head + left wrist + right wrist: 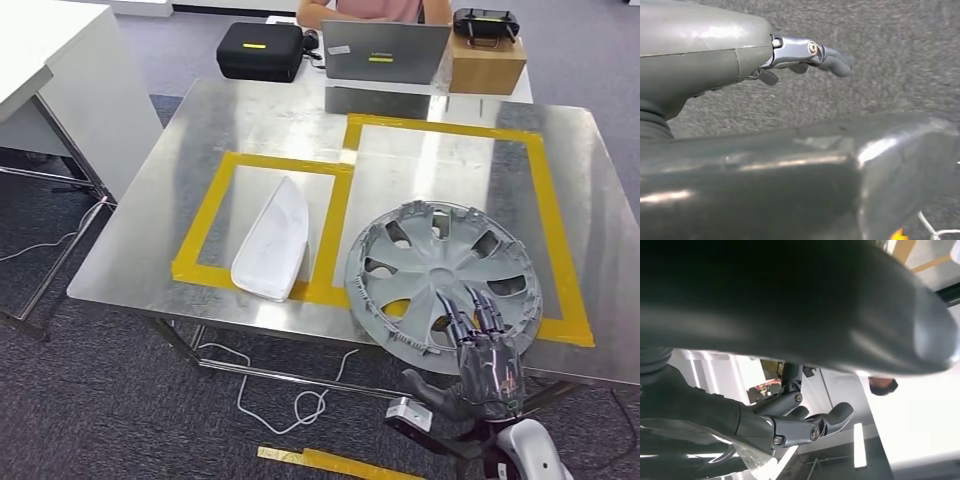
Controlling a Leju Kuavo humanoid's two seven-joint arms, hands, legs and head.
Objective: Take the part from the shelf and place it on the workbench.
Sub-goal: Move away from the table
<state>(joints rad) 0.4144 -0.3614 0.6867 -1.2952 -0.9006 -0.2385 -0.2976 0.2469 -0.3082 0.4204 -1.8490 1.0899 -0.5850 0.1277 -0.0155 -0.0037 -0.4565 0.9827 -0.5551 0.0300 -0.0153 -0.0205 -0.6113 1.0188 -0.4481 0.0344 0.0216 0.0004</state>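
steel workbench (226,130) bears hubcap (423,262) at 5 o'clock, straddling yellow tape (555,240). right hand (487,355) is open over its near rim; slide it fully inside. left hand (817,52) empty, fingers apart

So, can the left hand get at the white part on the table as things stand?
Probably yes. The white part lies uncovered near the table's front edge, with nothing on it. But the left hand hangs low over the carpet, so the arm must rise first.
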